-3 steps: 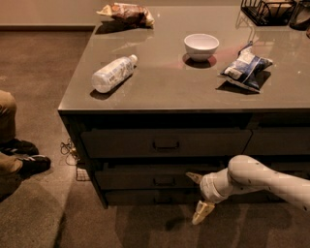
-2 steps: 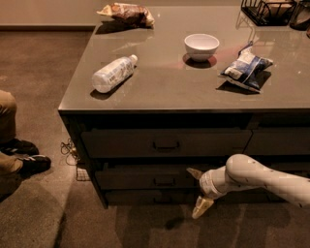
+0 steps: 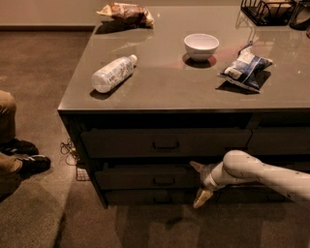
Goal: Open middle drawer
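Observation:
The middle drawer (image 3: 131,177) is a wide dark front under the counter, with a small dark pull handle (image 3: 163,181) at its centre. Its front lies level with the drawers above and below. My gripper (image 3: 198,182) is open, low in front of the drawer face, just to the right of that handle. One pale fingertip (image 3: 195,166) points up-left at the drawer's top edge, and the other fingertip hangs down by the lowest drawer. It holds nothing. My white arm (image 3: 261,174) reaches in from the right.
The taller top drawer (image 3: 165,144) sits above and a thin drawer front (image 3: 145,196) below. On the counter are a plastic bottle (image 3: 112,73), a white bowl (image 3: 201,46), a blue snack bag (image 3: 245,68), another bag (image 3: 127,13) and a wire rack (image 3: 269,10). A person's leg and shoe (image 3: 19,160) are at left.
My gripper has moved a little in toward the drawer fronts, staying near the middle drawer's height. The drawers and countertop objects have not moved.

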You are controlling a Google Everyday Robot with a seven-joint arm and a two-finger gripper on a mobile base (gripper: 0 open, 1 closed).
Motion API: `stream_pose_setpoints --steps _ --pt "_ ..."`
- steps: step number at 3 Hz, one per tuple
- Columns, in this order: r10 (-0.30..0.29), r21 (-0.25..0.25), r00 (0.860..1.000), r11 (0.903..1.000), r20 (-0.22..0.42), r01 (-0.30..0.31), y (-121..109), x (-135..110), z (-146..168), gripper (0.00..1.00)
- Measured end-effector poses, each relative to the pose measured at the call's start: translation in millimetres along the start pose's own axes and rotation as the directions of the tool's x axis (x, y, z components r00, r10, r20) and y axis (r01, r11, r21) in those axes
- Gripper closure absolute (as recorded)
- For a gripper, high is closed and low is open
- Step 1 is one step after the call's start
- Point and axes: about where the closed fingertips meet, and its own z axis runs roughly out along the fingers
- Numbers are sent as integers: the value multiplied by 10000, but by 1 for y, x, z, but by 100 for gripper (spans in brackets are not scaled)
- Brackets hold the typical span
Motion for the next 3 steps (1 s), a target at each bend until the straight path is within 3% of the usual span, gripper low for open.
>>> stream_pose_setpoints --steps 1,3 --pt "64 -52 10000 10000 9 -64 -12 7 11 0" --pt "199 -377 9996 9991 221 -190 -16 14 31 41"
